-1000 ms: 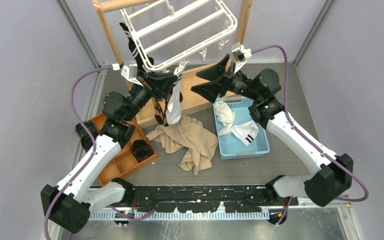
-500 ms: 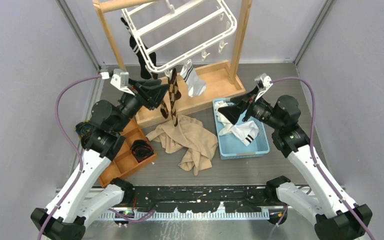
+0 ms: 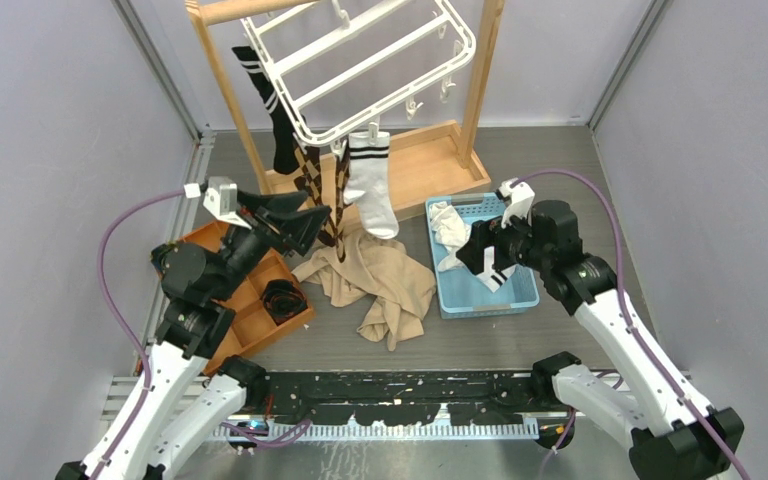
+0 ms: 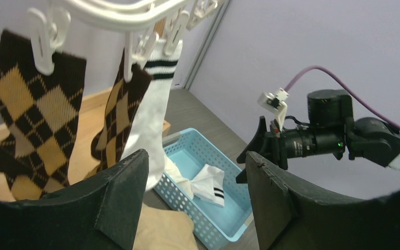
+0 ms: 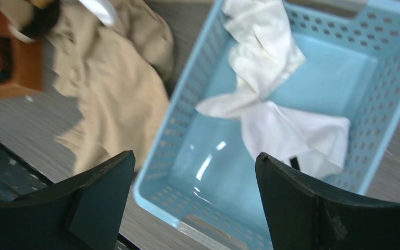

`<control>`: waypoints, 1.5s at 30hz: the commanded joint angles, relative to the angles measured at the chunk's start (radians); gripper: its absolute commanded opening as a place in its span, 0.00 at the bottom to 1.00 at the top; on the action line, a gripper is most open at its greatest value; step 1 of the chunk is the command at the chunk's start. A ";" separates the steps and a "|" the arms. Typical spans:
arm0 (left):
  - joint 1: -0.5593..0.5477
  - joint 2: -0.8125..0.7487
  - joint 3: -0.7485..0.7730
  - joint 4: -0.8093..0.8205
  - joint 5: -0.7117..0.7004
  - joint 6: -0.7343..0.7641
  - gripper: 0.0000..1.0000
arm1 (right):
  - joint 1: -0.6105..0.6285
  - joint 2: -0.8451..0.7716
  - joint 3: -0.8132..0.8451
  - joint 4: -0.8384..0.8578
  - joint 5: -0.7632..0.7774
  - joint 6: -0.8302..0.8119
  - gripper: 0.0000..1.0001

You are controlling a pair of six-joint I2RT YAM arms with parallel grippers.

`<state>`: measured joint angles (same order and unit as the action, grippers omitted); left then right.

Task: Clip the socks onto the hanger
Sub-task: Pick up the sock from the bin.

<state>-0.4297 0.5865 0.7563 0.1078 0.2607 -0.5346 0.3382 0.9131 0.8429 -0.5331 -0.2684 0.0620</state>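
Socks, black striped, brown argyle and white banded, hang clipped on hanger.

Socks hang clipped along the near rim of the hanger — my left jaws gape just beside them, my right jaws hover over the blue basket.

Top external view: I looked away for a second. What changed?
Both arms drew back from the hanger: the left gripper toward the near left, the right gripper down over the blue basket, both open. The white sock, released, now hangs from its clip. The argyle socks stayed clipped; the beige cloth did not move.
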 commanded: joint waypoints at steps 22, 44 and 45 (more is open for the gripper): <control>0.005 -0.256 -0.211 -0.186 -0.100 -0.137 0.72 | 0.101 0.651 0.286 -0.239 0.438 -0.379 0.93; 0.005 -0.231 -0.223 -0.129 -0.084 -0.148 0.72 | 0.021 0.772 0.323 -0.160 0.492 -0.376 0.73; 0.005 -0.231 -0.224 -0.129 -0.084 -0.148 0.72 | 0.016 0.776 0.323 -0.160 0.489 -0.375 0.73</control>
<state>-0.4297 0.3500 0.5335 -0.0738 0.1730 -0.6758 0.3603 1.6764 1.1667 -0.7200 0.2230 -0.3119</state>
